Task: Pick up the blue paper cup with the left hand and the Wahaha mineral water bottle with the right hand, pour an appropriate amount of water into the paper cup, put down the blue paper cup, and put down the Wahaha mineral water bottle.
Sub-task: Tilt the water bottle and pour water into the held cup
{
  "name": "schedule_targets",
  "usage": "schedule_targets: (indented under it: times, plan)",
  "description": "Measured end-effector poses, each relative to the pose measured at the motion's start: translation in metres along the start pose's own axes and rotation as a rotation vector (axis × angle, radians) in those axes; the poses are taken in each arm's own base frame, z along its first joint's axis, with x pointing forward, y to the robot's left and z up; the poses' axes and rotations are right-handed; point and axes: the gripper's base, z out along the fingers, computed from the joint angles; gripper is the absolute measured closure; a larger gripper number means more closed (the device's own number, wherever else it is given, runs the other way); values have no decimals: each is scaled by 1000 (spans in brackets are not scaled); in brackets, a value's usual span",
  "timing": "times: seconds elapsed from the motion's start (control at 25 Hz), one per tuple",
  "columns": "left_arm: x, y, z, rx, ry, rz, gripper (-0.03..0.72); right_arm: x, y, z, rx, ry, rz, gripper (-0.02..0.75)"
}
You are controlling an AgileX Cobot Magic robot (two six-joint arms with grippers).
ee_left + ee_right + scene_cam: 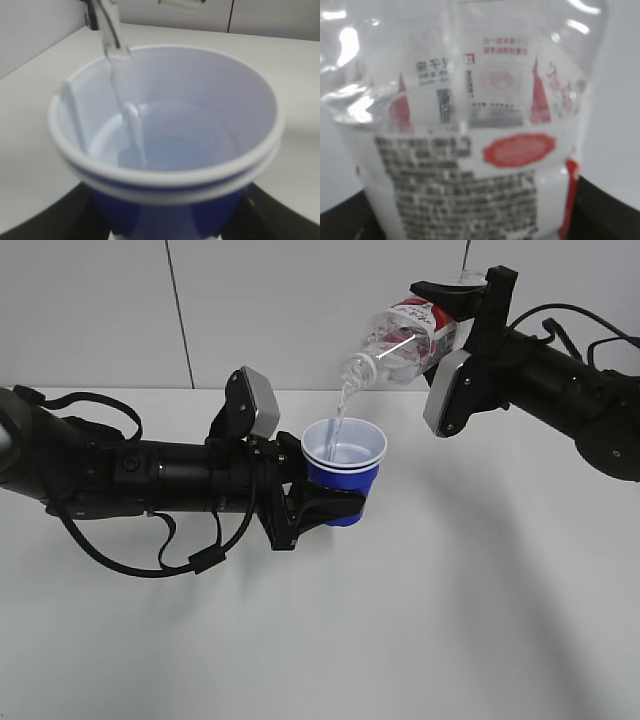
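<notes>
Pouring water into the cup

Left gripper point(335, 505) clamps the cup point(345, 465); right gripper point(470, 310) clamps the tilted bottle point(405, 340) above it. Keep the stream point(340, 420) centred; level off early.

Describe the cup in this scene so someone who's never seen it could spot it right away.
Look above the middle of the white table, where the left gripper reaches in. It holds the blue paper cup upright: blue outside, white inside, doubled white rim. It is far shorter than the tilted bottle above, whose water streams into it.
</notes>
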Motion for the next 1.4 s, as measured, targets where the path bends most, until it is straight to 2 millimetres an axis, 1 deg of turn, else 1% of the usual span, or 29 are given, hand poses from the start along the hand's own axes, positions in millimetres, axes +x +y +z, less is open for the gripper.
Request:
schedule_targets:
  times: [1.4]
  plan:
    - [1,0,0,2,3,0,251,-1,0,0,-4,-7,-25,252]
